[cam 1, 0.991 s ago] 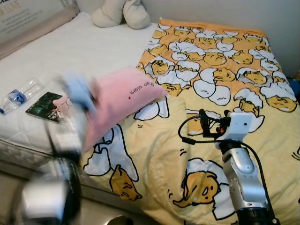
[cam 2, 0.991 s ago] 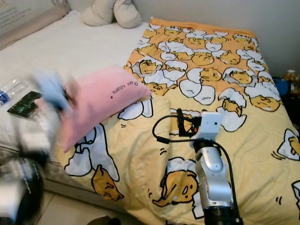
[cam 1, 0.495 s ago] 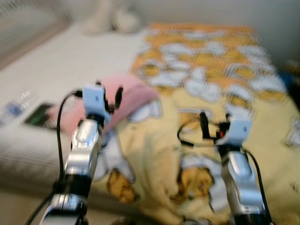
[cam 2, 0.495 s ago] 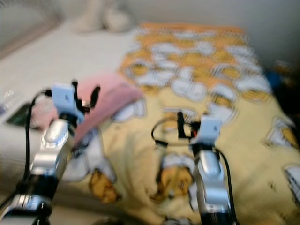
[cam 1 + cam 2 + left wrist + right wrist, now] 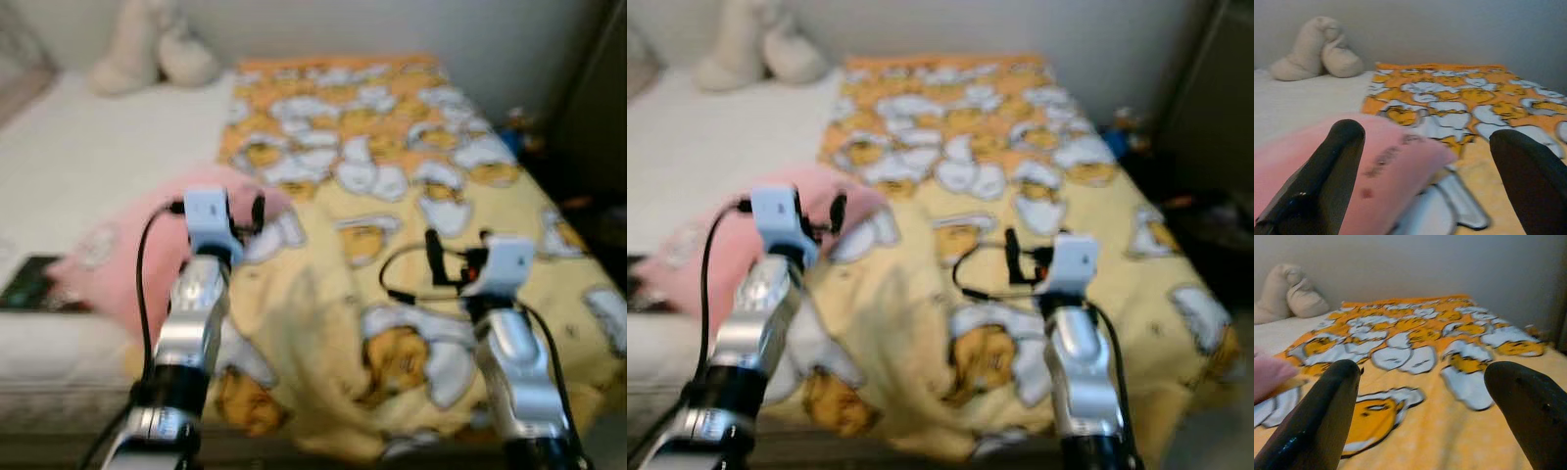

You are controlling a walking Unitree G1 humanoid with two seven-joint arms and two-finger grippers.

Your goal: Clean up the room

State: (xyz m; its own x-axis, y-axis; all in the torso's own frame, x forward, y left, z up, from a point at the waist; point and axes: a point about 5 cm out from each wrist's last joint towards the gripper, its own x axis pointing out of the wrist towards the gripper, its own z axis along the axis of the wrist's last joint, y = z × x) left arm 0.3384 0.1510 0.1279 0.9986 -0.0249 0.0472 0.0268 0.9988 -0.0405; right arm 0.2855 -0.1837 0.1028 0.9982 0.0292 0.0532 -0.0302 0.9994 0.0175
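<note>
We are looking down at a bed (image 5: 88,147) with a white mattress, its right half covered by a yellow-orange blanket (image 5: 392,196) printed with white and yellow cartoon egg figures. A pink pillow (image 5: 127,255) lies at the blanket's left edge, partly on the bare mattress, and its near corner overlaps the blanket. In the left wrist view the pillow shows small dark lettering on its face. A dark flat book-like item (image 5: 24,284) rests on the mattress just left of the pillow, too blurred to read. Up at the head of the bed, against the wall, sits a cream soft toy (image 5: 147,54).

Our left pincer (image 5: 240,211) is raised above the pillow's right part, and its fingers (image 5: 1327,171) stand wide apart, released, with nothing between them; through the gap we see the pillow and the blanket beyond. Our right pincer (image 5: 446,269) is raised over the blanket, well right of the pillow; its fingers (image 5: 1322,411) are likewise spread and released, holding nothing, with the egg print visible between them. A black cable loops beside each wrist.

To the right of the bed is a dark area with some small blurred items (image 5: 519,122) that we cannot make out. The head views are soft with blur
</note>
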